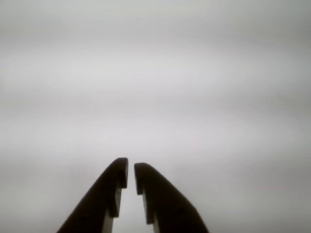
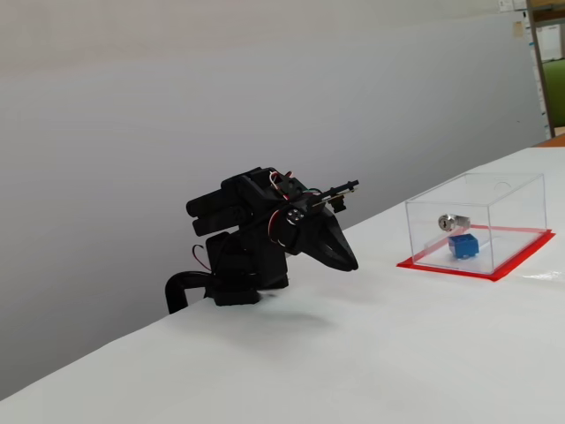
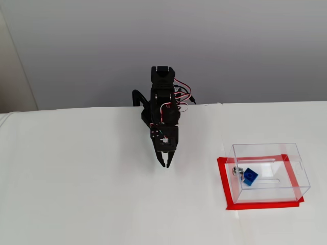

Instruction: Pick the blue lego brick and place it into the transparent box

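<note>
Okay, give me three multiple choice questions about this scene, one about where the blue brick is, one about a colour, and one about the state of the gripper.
1. Where is the blue lego brick?
A. Held in the gripper
B. Inside the transparent box
C. On the bare table beside the arm

2. What colour is the base under the box?
A. Red
B. Green
C. Yellow

3. How is the gripper?
A. Clamped on the brick
B. Spread wide open
C. Nearly closed and empty

Answers:
1. B, both fixed views show the brick behind the clear walls, next to the silver lock.
2. A, a red border shows around the box.
3. C, the wrist view shows only a narrow gap between the fingers, with nothing in it.
</note>
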